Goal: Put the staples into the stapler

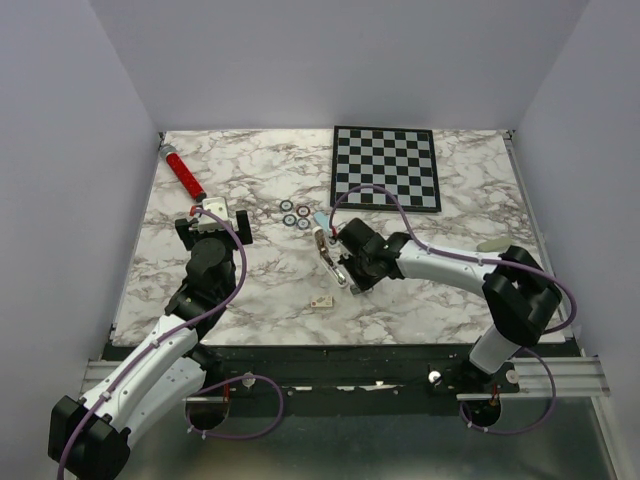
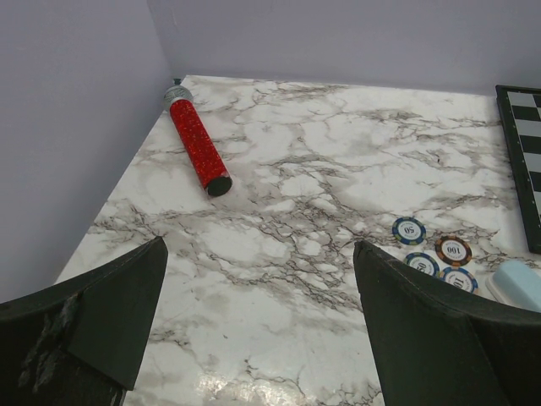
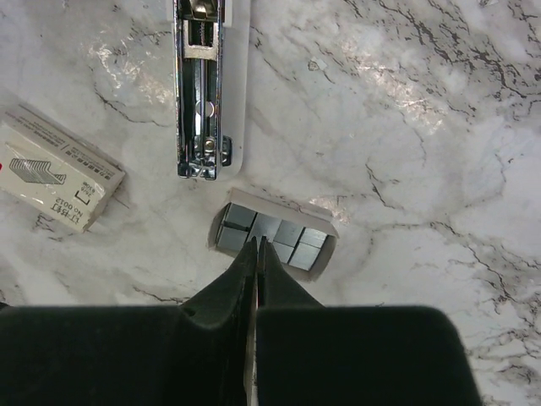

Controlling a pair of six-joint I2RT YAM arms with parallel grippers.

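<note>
The stapler (image 3: 201, 93) lies opened flat, its metal channel facing up; in the top view it (image 1: 330, 255) lies just left of my right gripper (image 1: 352, 282), its light blue top toward the chips. The staples (image 3: 296, 233) are silvery grey strips lying in a small white tray just below the stapler's end. My right gripper (image 3: 256, 244) is shut, and its tips sit over the tray's left half; I see nothing between them. My left gripper (image 2: 259, 245) is open and empty above bare marble, left of the stapler's blue top (image 2: 517, 283).
A small cream staple box (image 3: 55, 173) lies left of the tray, also in the top view (image 1: 321, 301). Poker chips (image 1: 295, 213), a red glitter tube (image 1: 184, 172), a chessboard (image 1: 385, 167) and a white oblong bar (image 1: 492, 243) lie further off.
</note>
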